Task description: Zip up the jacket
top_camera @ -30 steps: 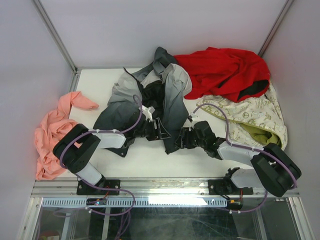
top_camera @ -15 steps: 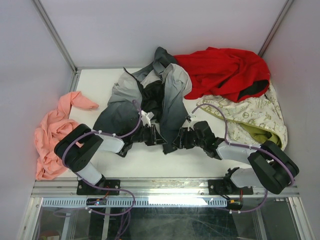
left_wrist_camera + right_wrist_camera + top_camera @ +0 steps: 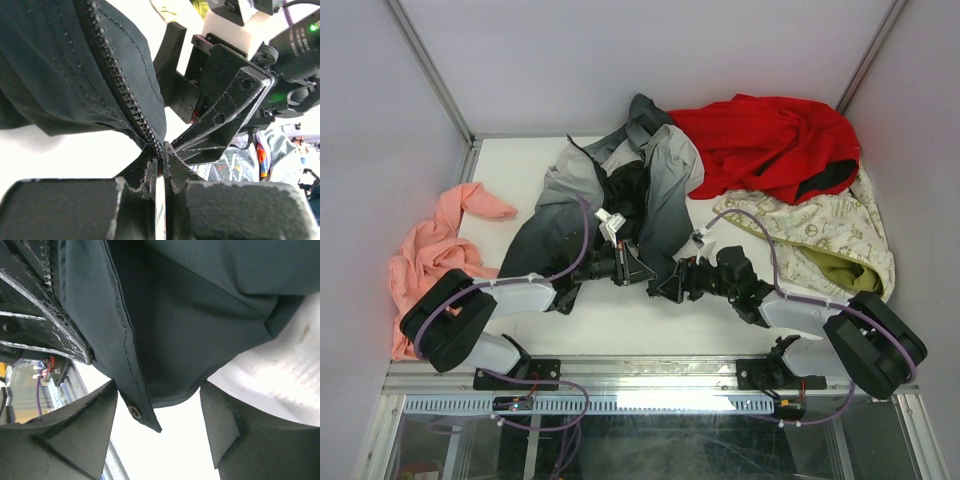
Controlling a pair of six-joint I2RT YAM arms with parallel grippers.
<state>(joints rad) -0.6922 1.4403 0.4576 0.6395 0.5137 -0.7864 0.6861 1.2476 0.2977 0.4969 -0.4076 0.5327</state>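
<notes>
From above, the jacket [image 3: 620, 205] lies crumpled in the middle of the table [image 3: 520, 165], its far side touching the red garment [image 3: 770, 140]. The left gripper [image 3: 638, 268] and right gripper [image 3: 667, 286] meet at its near hem, where black fingers against dark cloth hide who holds what. The left wrist view settles one side. That gripper is clenched on the jacket's front edge, and the zipper [image 3: 125, 95] teeth run down into the pinch. Their lower end is buried between the pads, and no slider can be made out. In the right wrist view the fingers [image 3: 75, 430] stand apart on either side of a hanging hem corner with a snap [image 3: 134, 411], gripping nothing. The rest of the jacket is cut off by the frame. A second ago the left fingers were spread; they have since closed. That arm has also stretched higher and farther forward, and the right gripper has slid left to meet it.
</notes>
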